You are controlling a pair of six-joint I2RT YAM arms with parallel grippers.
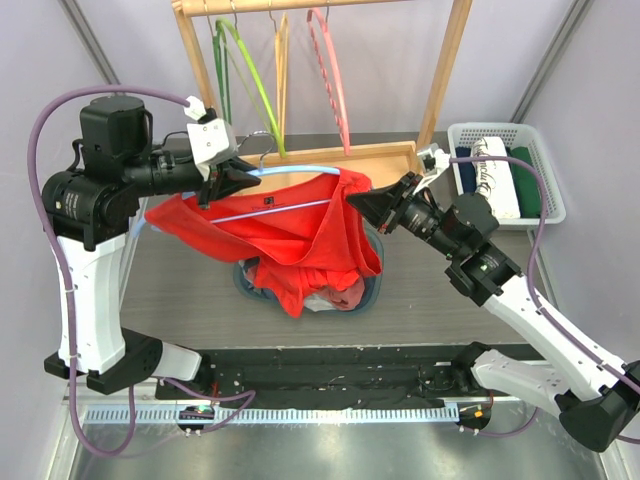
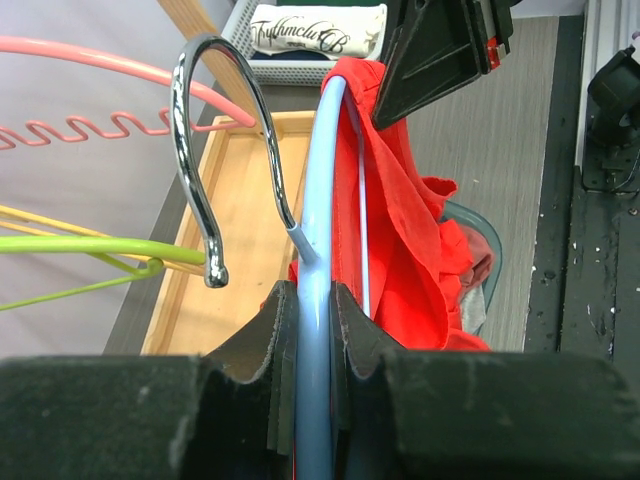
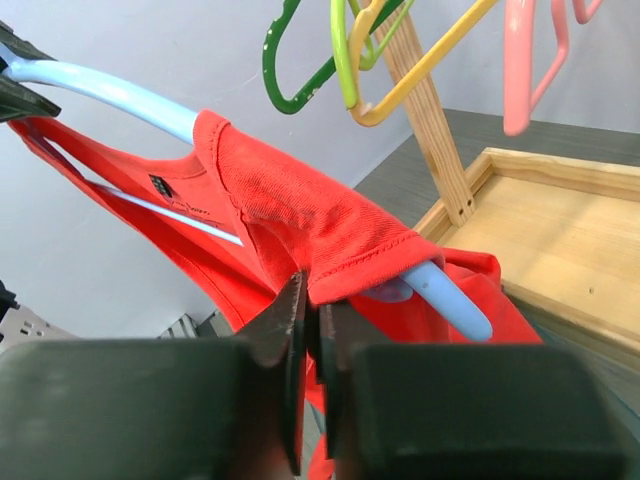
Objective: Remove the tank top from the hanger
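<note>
A red tank top point(image 1: 300, 240) hangs on a light blue hanger point(image 1: 290, 172) with a chrome hook point(image 2: 195, 150), held in the air above the table. My left gripper point(image 1: 232, 180) is shut on the hanger's blue bar beside the hook, seen up close in the left wrist view point(image 2: 313, 330). My right gripper point(image 1: 355, 203) is at the hanger's right end, its jaws shut on the hem of the tank top's shoulder strap point(image 3: 330, 250). The hanger's rounded tip point(image 3: 445, 295) sticks out from under that strap. The rest of the tank top point(image 2: 410, 250) droops below.
A wooden rack point(image 1: 445, 70) with green, yellow and pink hangers point(image 1: 330, 70) stands behind on a wooden tray point(image 1: 380, 160). A white basket point(image 1: 505, 135) with folded clothes sits at the right. A grey-blue bin point(image 1: 372, 290) with clothes lies under the tank top.
</note>
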